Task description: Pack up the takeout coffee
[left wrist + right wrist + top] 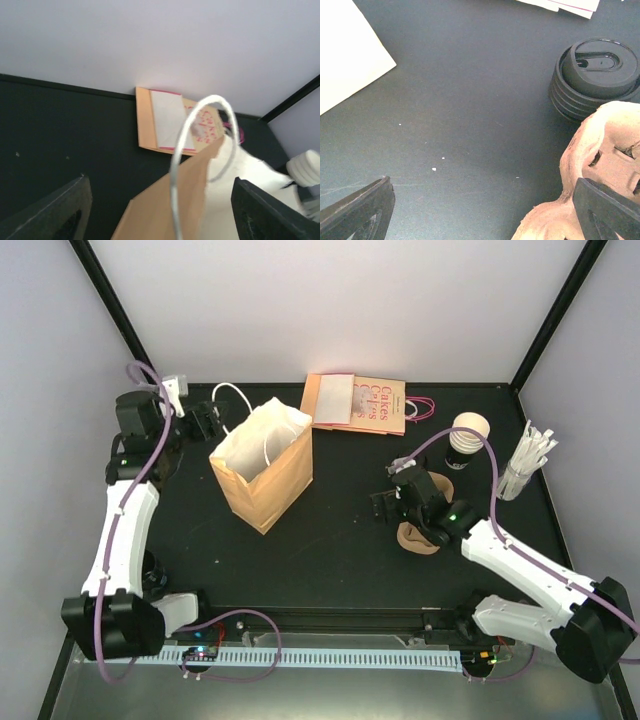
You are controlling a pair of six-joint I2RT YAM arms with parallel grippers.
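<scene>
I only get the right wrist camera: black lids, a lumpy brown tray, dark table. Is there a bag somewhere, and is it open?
Observer: Yes. A brown paper bag stands upright, mouth open, to the left of the right gripper.
Operator: Any cup for those lids?
Observer: A lidless black cup, cream inside, stands at the table's far right.
Operator: What's the other arm doing?
Observer: The left gripper is open beside the bag's white handle, holding nothing.
</scene>
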